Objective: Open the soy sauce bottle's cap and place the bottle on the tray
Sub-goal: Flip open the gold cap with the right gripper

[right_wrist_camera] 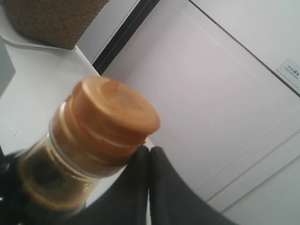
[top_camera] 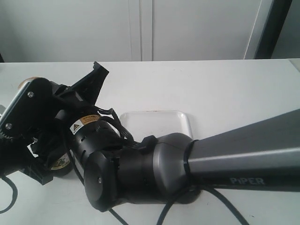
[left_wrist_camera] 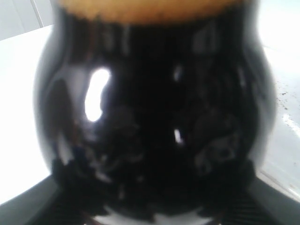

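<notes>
The soy sauce bottle (left_wrist_camera: 154, 117) fills the left wrist view, dark and glossy, with a golden band along its top. My left gripper (left_wrist_camera: 154, 206) is shut on its belly, a finger (left_wrist_camera: 33, 206) on each side. In the right wrist view the golden cap (right_wrist_camera: 112, 112) sits closed on the bottle's neck. My right gripper (right_wrist_camera: 150, 150) is shut, its paired tips touching the underside of the cap's rim. In the exterior view the right arm (top_camera: 243, 154) reaches across to the far left, where a bit of the cap (top_camera: 23, 84) and the bottle's label (top_camera: 61, 162) show. The white tray (top_camera: 157, 123) lies mid-table.
The right arm's dark body (top_camera: 140, 173) covers the tray's near edge and much of the bottle. Cables (top_camera: 9, 197) trail at the front left. A brown woven box (right_wrist_camera: 51, 18) stands on the white table near white cabinet doors (top_camera: 140, 28).
</notes>
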You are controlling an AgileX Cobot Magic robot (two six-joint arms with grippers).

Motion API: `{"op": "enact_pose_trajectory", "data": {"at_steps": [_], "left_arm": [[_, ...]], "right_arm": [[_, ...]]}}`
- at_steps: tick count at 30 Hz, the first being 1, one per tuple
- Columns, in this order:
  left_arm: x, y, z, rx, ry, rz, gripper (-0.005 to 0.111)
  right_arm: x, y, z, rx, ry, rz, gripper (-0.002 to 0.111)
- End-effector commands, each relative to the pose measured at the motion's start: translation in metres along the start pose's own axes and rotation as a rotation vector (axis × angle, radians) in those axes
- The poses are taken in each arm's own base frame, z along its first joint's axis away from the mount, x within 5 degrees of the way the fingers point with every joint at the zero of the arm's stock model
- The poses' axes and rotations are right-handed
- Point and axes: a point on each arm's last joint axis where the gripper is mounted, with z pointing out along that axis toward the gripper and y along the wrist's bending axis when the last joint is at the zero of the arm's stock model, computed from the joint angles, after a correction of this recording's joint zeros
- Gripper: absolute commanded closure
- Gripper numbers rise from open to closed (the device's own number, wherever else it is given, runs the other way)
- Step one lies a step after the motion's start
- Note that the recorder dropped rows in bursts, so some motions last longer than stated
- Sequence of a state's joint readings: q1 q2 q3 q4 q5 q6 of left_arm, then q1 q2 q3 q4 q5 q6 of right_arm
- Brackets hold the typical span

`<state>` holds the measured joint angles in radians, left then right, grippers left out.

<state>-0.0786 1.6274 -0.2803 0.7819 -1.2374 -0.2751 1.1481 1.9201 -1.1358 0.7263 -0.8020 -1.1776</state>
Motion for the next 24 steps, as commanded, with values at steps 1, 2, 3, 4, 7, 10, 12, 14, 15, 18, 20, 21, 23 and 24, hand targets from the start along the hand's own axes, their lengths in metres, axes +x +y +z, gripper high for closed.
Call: {"op": "enact_pose_trajectory", "data": {"at_steps": [1,2,3,4,7,10,12,14,15,18,20,21,23,24], "left_arm": [[0.004,-0.005,-0.001,0.035,0.03,0.016,0.106],[0.004,-0.005,-0.001,0.035,0.03,0.016,0.106],[0.004,-0.005,-0.001,0.035,0.03,0.016,0.106],[0.004,-0.005,-0.001,0.035,0.03,0.016,0.106],[0.004,-0.005,-0.001,0.035,0.03,0.016,0.106],[0.004,-0.005,-0.001,0.031,0.03,0.014,0.106],[0.004,-0.005,-0.001,0.028,0.029,0.013,0.106],[0.004,-0.005,-0.001,0.028,0.029,0.013,0.106],[0.004,-0.005,-0.001,0.028,0.029,0.013,0.106],[0.004,-0.005,-0.001,0.028,0.029,0.013,0.106],[0.004,-0.005,-0.001,0.028,0.029,0.013,0.106],[0.004,-0.005,-0.001,0.028,0.029,0.013,0.106],[0.004,-0.005,-0.001,0.028,0.029,0.013,0.106],[0.004,-0.005,-0.001,0.028,0.029,0.013,0.106]], "right_arm": [[-0.006,0.003,0.0,-0.028,-0.01,-0.003,0.108],[-0.007,0.002,0.001,-0.025,-0.012,0.001,0.108],[-0.007,0.002,0.001,-0.025,-0.011,0.003,0.108],[-0.008,0.002,0.001,-0.025,-0.014,0.005,0.108],[-0.01,0.001,0.003,-0.023,-0.014,0.014,0.108],[-0.012,0.0,0.004,-0.017,-0.014,0.026,0.108],[-0.014,-0.001,0.004,-0.013,-0.017,0.031,0.108],[-0.016,-0.002,0.005,-0.012,-0.02,0.037,0.108],[-0.016,-0.002,0.005,-0.015,-0.016,0.041,0.108],[-0.018,-0.002,0.006,-0.017,-0.019,0.044,0.108],[-0.018,-0.002,0.006,-0.017,-0.019,0.044,0.108],[-0.018,-0.002,0.006,-0.017,-0.019,0.044,0.108],[-0.019,-0.003,0.006,-0.014,-0.023,0.029,0.108],[-0.02,-0.004,0.007,-0.012,-0.026,0.023,0.108]]}}
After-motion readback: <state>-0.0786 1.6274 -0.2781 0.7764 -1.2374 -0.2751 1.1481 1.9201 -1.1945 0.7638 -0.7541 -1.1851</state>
